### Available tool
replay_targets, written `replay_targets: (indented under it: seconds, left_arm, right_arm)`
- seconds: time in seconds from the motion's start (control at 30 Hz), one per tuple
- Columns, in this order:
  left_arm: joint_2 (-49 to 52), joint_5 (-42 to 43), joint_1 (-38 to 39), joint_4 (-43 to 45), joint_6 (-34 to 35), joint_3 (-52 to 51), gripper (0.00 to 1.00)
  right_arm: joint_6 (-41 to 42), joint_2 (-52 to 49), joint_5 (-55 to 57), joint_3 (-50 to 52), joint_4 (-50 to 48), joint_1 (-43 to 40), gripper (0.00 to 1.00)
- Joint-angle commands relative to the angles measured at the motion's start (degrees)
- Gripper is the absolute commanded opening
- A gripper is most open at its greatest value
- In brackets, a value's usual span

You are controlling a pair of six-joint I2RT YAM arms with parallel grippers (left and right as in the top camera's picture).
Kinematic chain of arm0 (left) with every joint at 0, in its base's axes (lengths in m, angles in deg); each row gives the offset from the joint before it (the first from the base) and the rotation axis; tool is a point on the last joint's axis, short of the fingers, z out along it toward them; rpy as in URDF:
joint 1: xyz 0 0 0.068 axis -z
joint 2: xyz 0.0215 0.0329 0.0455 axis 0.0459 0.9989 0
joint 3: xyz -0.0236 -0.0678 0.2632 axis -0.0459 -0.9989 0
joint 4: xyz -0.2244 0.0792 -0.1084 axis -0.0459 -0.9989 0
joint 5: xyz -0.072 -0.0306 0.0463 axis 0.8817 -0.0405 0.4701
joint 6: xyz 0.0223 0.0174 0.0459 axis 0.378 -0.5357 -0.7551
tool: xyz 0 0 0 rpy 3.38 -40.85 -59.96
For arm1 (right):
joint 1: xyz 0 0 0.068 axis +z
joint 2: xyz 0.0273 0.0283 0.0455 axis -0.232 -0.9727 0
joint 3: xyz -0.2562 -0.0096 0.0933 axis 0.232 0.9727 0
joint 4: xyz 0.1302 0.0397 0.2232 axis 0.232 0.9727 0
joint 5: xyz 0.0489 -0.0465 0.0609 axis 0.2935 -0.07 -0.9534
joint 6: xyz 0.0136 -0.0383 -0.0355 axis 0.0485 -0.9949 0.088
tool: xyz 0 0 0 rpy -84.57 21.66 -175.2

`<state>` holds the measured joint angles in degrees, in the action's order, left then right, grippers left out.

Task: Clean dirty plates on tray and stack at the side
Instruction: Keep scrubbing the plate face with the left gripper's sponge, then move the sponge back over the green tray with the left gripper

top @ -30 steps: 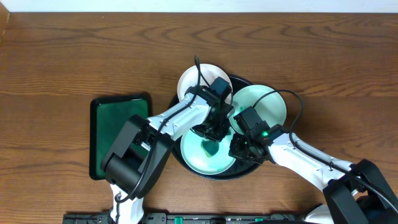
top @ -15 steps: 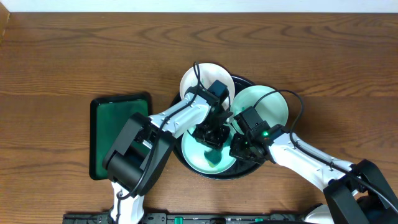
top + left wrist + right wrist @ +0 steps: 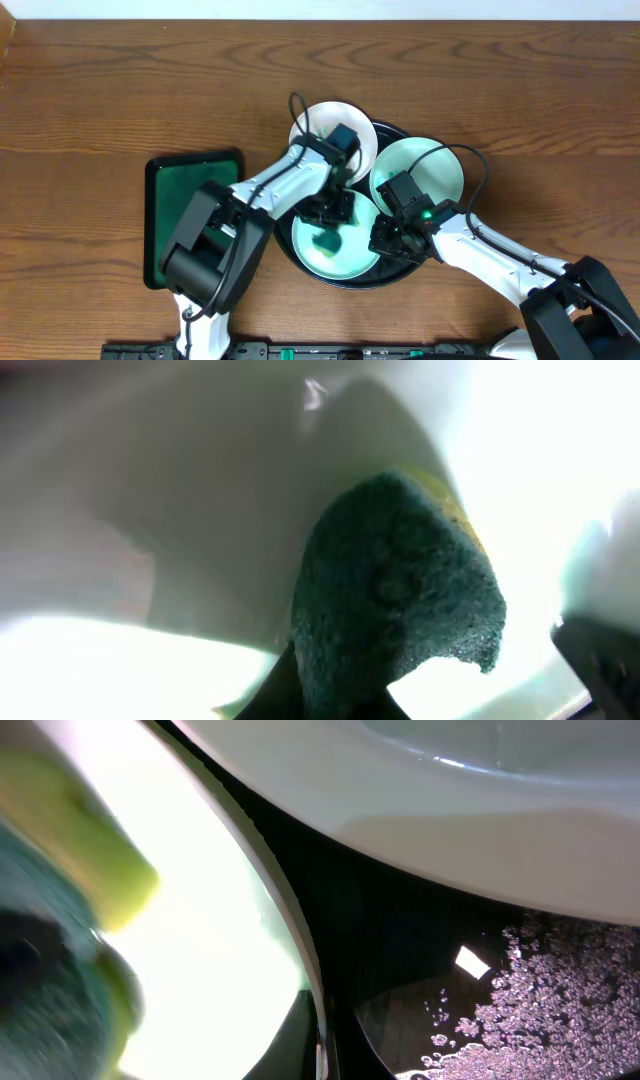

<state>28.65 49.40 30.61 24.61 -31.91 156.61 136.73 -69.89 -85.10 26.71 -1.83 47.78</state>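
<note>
Three small round white plates [image 3: 418,160] lie in the large round black tray [image 3: 385,131], seen from above; the near-edge plate [image 3: 350,262] is being scrubbed. Left wrist: a green sponge [image 3: 395,600] is squeezed tight by the left gripper [image 3: 333,210]. Right wrist: the right gripper [image 3: 388,238] is closed on the near-edge plate's rim. Next, the sponge must be put down.

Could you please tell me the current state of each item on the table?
Front plate: on tray, being scrubbed.
Right plate: on tray, greenish film.
Back plate: on tray, looks clean.
Sponge: pressed on front plate.
Left gripper: jaws shut on sponge.
Right gripper: jaws shut on front plate's rim.
Tray: wet, bubbles.
</note>
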Motion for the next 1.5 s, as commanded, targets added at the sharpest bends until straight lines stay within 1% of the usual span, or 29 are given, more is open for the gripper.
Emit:
replay_targets:
  seconds: [0.0, 0.1, 0.2, 0.4, 0.5, 0.67, 0.83, 1.0, 1.2, 1.3, 1.37, 1.47]
  left_arm:
    - [1.8, -17.7, -4.3, 2.7, 5.4, -0.4, 0.07]
    - [1.7, -17.7, -5.4, 4.2, 5.1, -0.3, 0.07]
    - [-0.3, -16.3, -5.3, 4.1, 3.1, -0.1, 0.07]
    - [-9.9, -17.0, -5.0, 1.6, 2.4, -0.1, 0.07]
    - [-15.8, -20.8, -5.0, -2.1, 2.8, -0.1, 0.07]
    - [-22.8, -27.6, -5.0, -8.8, 3.0, -0.1, 0.07]
    - [-26.0, -36.0, -6.9, -14.7, 7.8, -0.1, 0.07]
    - [-25.8, -36.7, -14.2, -15.8, 13.1, -1.5, 0.07]
    - [-24.5, -31.4, -27.3, -15.6, 13.4, -2.5, 0.07]
    - [-24.0, -26.0, -33.6, -14.2, 10.0, -3.3, 0.07]
    - [-23.9, -22.0, -37.3, -11.6, 6.7, -5.2, 0.07]
    - [-23.7, -18.0, -40.8, -8.1, 3.8, -8.6, 0.07]
  right_arm:
    - [-1.2, -1.8, 4.9, 2.3, 1.4, -0.3, 0.01]
    - [-1.6, -1.8, 4.9, 2.3, 1.4, -0.3, 0.01]
    - [-1.6, -1.8, 4.9, 2.3, 1.6, -0.3, 0.01]
    - [-1.8, -1.8, 4.9, 2.3, 1.5, -0.3, 0.01]
    - [-1.8, -1.8, 4.9, 2.3, 1.5, -0.3, 0.01]
    - [-2.1, -1.8, 4.9, 2.3, 1.5, -0.3, 0.01]
    - [-3.1, -1.8, 4.9, 2.3, 1.4, -0.3, 0.01]
    - [-5.7, -1.8, 4.0, 2.3, 1.3, -0.3, 0.01]
    - [-8.4, -1.8, 3.4, 2.3, 1.6, -0.3, 0.01]
    - [-9.6, -1.8, 2.5, 2.3, 1.2, -0.3, 0.01]
    - [-10.3, -1.8, 2.3, 2.3, 1.1, -0.3, 0.01]
    - [-10.7, -1.8, 1.9, 2.3, 1.1, -0.3, 0.01]
